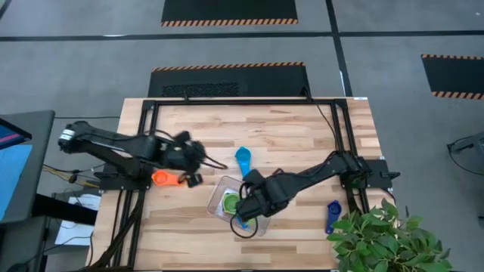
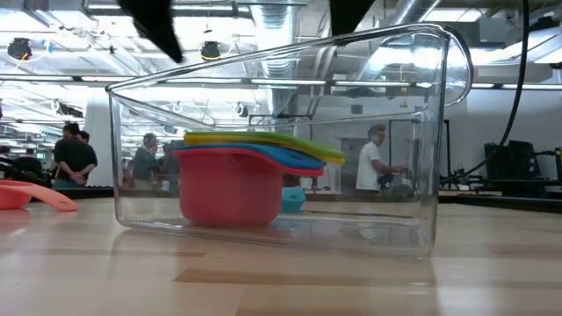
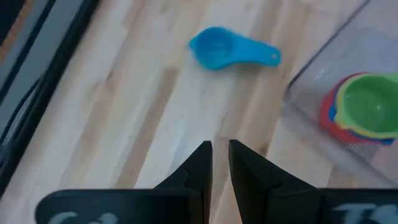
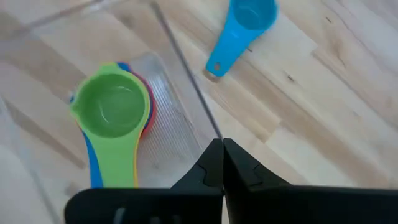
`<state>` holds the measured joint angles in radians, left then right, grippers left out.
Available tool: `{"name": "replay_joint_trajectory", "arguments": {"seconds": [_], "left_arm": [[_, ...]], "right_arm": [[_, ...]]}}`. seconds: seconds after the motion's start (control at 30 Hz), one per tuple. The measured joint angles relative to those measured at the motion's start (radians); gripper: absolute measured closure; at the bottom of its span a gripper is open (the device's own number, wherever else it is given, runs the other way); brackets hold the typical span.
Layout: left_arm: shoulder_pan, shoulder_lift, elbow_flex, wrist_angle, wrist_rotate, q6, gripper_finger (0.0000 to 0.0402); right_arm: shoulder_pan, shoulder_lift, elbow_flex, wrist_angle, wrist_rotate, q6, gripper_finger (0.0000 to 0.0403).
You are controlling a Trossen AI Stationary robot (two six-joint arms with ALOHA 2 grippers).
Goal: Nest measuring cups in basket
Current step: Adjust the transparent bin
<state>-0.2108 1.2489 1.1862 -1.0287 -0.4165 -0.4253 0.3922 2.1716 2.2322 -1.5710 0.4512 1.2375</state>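
The clear basket point(image 1: 219, 189) point(image 2: 395, 175) stands mid-table. A nested stack rests on its floor, green cup point(image 4: 112, 106) point(image 3: 373, 106) on top, over yellow, blue and red point(image 2: 228, 189). One light blue cup point(image 1: 243, 159) point(image 3: 230, 51) point(image 4: 245, 25) lies on the wood beyond the basket. The orange cup point(image 1: 166, 178) point(image 2: 26, 195) lies to its left and the dark blue cup point(image 1: 333, 215) to its right. My left gripper point(image 1: 198, 159) point(image 3: 220, 152) hovers left of the light blue cup, open by a narrow gap and empty. My right gripper point(image 1: 243, 205) point(image 4: 222, 155) hangs shut over the basket's right part.
A black frame point(image 1: 151, 106) borders the tabletop. A potted plant point(image 1: 386, 234) crowds the near right corner beside the dark blue cup. Bare wood point(image 1: 302, 128) lies toward the far edge. People point(image 2: 75, 158) stand in the room beyond the table.
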Motion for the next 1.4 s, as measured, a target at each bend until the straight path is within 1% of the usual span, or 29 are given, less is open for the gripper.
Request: {"name": "replay_joint_trajectory", "arguments": {"seconds": [0.07,0.13,0.2,0.23,0.37,0.43,0.5,0.6,0.7,0.77,0.97,1.17,1.3,1.4], "left_arm": [[-0.003,0.061,0.000,0.098,0.041,0.064,0.0359],[-0.020,0.111,0.000,0.182,0.122,0.096,0.0359],[-0.057,0.159,0.000,0.221,0.199,0.110,0.0359],[-0.084,0.181,0.000,0.219,0.216,0.113,0.0359],[-0.210,0.281,0.000,0.226,0.222,0.093,0.0359],[-0.270,0.338,0.000,0.272,0.215,0.071,0.0359],[-0.309,0.382,0.004,0.338,0.186,0.035,0.0359],[-0.335,0.433,0.047,0.359,0.149,-0.035,0.0359],[-0.347,0.454,0.081,0.329,0.157,-0.096,0.0359],[-0.360,0.455,0.082,0.284,0.172,-0.150,0.0359],[-0.419,0.454,0.082,0.073,0.183,-0.326,0.0359],[-0.519,0.454,0.082,0.123,0.252,-0.504,0.0359],[-0.604,0.454,0.082,0.172,0.245,-0.620,0.0359],[-0.648,0.455,0.103,0.119,0.204,-0.675,0.0359]], "right_arm": [[0.006,-0.029,0.001,-0.001,0.017,0.024,0.0387],[0.020,-0.054,0.001,0.001,0.046,0.044,0.0388],[0.046,-0.081,0.001,-0.001,0.076,0.046,0.0390],[0.063,-0.097,0.001,0.000,0.101,0.046,0.0391],[0.105,-0.168,0.001,0.000,0.215,0.030,0.0392],[0.107,-0.206,0.001,0.000,0.268,0.017,0.0390],[0.104,-0.239,0.001,0.000,0.286,0.001,0.0388],[0.110,-0.275,0.002,-0.001,0.287,-0.007,0.0388],[0.124,-0.297,0.002,0.001,0.285,-0.012,0.0389],[0.142,-0.304,0.001,-0.002,0.285,-0.012,0.0390],[0.213,-0.305,0.001,0.002,0.282,0.020,0.0387],[0.258,-0.305,0.001,0.001,0.282,0.087,0.0390],[0.270,-0.305,0.001,0.003,0.282,0.098,0.0388],[0.268,-0.305,0.001,0.003,0.282,0.093,0.0381]]}}
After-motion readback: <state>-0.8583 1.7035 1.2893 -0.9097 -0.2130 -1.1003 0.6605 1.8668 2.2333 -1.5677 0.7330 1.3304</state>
